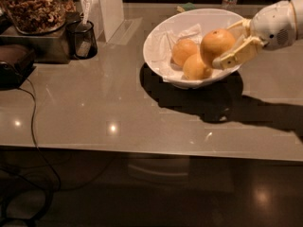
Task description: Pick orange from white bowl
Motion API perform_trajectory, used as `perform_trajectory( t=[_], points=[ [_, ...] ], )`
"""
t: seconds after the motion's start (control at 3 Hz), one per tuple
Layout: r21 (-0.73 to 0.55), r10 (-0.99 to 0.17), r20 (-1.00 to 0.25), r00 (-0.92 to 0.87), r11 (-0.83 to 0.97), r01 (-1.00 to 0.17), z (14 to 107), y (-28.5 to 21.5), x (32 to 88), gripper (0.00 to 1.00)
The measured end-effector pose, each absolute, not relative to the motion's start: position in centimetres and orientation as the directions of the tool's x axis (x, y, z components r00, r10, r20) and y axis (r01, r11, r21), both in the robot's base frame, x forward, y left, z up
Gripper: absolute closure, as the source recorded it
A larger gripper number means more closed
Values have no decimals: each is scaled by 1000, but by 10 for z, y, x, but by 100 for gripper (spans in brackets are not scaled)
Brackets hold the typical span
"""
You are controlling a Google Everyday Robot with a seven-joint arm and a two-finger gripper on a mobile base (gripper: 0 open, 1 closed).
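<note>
The white bowl [161, 34] stands on the counter at the back centre, with crumpled white paper inside. Two oranges lie in it, one [183, 51] at the back and one [195, 68] in front. My gripper [226, 42] reaches in from the right and is shut on a third orange [216, 44], holding it over the bowl's right side, a little above the other two.
A small dark cup [81, 39] and a glass jar of nuts [33, 7] on a metal box stand at the back left. A white upright box [110, 8] is behind the cup. A black cable [33, 115] runs over the counter's left side.
</note>
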State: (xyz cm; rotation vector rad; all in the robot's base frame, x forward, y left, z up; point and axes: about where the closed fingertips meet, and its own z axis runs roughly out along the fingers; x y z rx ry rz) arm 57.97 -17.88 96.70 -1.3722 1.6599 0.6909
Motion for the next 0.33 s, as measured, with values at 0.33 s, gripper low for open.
perform_trajectory(
  t=[0.33],
  points=[
    [-88,-493,-869,-42,238,-967,961,-175,579,100]
  ],
)
